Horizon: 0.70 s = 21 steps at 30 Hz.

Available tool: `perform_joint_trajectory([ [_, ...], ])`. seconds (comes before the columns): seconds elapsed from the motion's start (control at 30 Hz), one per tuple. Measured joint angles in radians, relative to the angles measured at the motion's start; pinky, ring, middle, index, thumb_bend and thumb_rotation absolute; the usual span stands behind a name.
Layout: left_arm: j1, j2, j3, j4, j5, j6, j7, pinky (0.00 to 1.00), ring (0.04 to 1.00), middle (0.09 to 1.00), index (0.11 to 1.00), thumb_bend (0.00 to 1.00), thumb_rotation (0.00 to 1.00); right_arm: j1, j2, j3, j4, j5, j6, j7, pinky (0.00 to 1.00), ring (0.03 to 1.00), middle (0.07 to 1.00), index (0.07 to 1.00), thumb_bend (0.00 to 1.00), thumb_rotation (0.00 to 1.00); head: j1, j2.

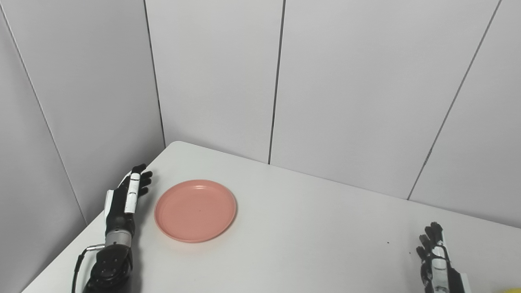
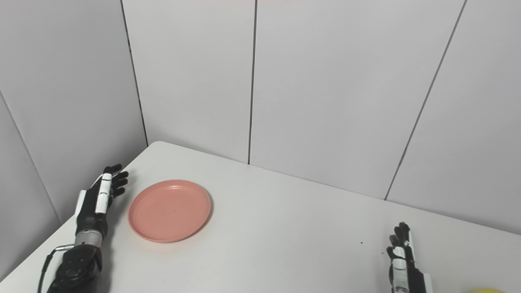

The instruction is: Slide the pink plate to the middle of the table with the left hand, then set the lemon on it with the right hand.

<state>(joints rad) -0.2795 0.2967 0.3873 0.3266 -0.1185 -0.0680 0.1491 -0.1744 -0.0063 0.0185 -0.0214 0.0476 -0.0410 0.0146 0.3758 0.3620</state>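
From the left eye view, a white table [image 1: 309, 228] runs back into a corner of grey wall panels [image 1: 358, 81]. Toward its left side lies the pink plate [image 1: 195, 210], flat and with nothing on it. Just beside the plate's left rim, though not touching it as far as I can see, the left hand [image 1: 127, 195] stands edge-on above the tabletop, fingers stretched out straight and close together, holding nothing. Far over at the lower right corner the right hand [image 1: 435, 258] points up the table with its fingers extended and slightly apart, also holding nothing. A sliver of the yellow lemon [image 1: 508, 290] peeks in at the bottom edge, just right of that hand and well apart from the plate. Seen from the right eye view, the same layout sits a little further left: the plate [image 2: 169, 210] near the left edge, the left hand [image 2: 97, 197] just beside it with a narrow strip of table between them, the right hand [image 2: 401, 260] low on the right, and the lemon [image 2: 486, 290] barely showing at the bottom.
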Motion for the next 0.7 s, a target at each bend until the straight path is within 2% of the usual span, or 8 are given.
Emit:
perform_joint_trajectory([
  [0.43,-0.008,-0.020,-0.033,0.016,-0.029,-0.036,0.000,0.85,0.832,0.811,0.805,0.58,1.00,0.007,0.003,-0.001,-0.020,0.001,0.005,-0.001,1.00,1.000,1.000,1.000,0.38,1.00,0.003,0.011],
  [0.7,-0.020,-0.037,-0.078,0.013,-0.028,-0.037,-0.002,0.85,0.830,0.813,0.810,0.60,1.00,0.008,0.004,-0.001,-0.024,0.004,0.005,-0.001,1.00,1.000,1.000,1.000,0.39,1.00,0.002,0.018],
])
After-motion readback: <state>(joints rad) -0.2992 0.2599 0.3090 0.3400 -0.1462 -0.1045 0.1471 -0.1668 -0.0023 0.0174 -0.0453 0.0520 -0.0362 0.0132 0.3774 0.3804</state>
